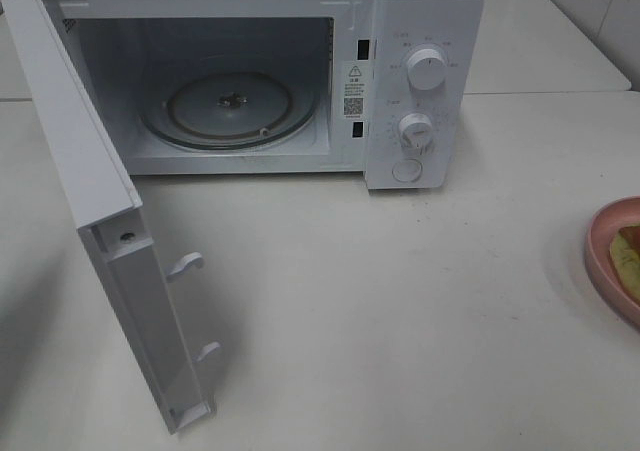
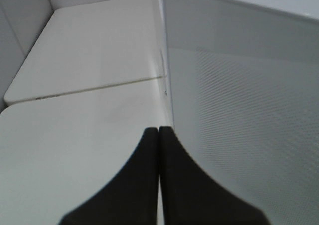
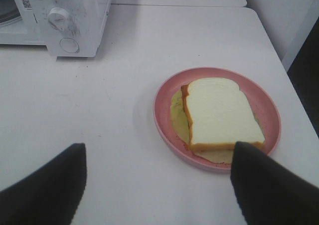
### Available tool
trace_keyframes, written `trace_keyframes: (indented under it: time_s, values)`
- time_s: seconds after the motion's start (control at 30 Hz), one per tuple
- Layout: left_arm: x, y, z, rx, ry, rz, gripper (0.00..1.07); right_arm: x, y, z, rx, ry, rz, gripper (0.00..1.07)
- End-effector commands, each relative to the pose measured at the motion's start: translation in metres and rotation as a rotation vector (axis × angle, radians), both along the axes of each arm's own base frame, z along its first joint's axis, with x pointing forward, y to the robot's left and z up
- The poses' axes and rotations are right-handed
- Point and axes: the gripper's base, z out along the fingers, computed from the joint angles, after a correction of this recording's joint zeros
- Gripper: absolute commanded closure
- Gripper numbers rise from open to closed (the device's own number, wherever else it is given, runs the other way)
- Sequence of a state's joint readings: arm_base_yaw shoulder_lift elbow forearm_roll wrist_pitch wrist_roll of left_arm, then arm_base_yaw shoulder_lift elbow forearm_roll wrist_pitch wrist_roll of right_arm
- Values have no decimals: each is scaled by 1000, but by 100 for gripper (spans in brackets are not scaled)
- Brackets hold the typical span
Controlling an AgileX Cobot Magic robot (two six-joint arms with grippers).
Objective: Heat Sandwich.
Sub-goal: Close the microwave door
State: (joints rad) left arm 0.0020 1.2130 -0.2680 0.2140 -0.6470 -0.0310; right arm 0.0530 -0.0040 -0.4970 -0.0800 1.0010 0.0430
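Observation:
The sandwich [image 3: 222, 110], pale bread with an orange-brown crust and yellow-green filling, lies flat on a round pink plate [image 3: 162, 110]. In the high view only a sliver of the sandwich [image 1: 628, 251] and the plate [image 1: 600, 256] shows at the right edge. My right gripper [image 3: 162, 146] hovers open just short of the plate, one finger over the plate's near rim, holding nothing. The white microwave [image 1: 425, 31] stands open, its door [image 1: 90, 171] swung out left and its glass turntable [image 1: 230, 106] bare. My left gripper [image 2: 158, 131] is shut and empty beside the door's outer face [image 2: 239, 110].
The microwave's two knobs and a round button [image 1: 408, 170] sit on its right panel. White tabletop [image 1: 400, 321] stretches between the microwave and the plate. A seam between two tables [image 2: 89, 88] runs behind the door. The right table edge [image 3: 286, 70] lies close to the plate.

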Motion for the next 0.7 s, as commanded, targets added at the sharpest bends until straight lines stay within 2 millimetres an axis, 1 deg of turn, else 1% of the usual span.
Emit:
trace_keyframes:
  time_s: [0.03,0.1,0.17,0.33,0.4,0.47,0.57,0.7]
  values:
    - [6,-5,-1,-48,-65,-55,107,-4,0,0,-4,-33,-3,31]
    - [7,-7,-3,-71,-67,-65,107,-4,0,0,-4,-33,-3,31]
    - [11,-11,-9,-118,-63,-102,107,-4,0,0,-4,-33,-3,31]
    - [17,-18,-19,-124,-79,-194,107,-4,0,0,-4,-33,-3,31]
    - [18,-19,-20,-141,-80,-197,107,-4,0,0,-4,-33,-3,31]
    - [20,-20,-26,-198,-68,-196,107,-4,0,0,-4,-33,-3,31]
    - [24,-20,-30,-219,-59,-198,107,-4,0,0,-4,-33,-3,31]
    - [28,-27,-31,-219,-47,-222,107,-4,0,0,-4,-33,-3,31]
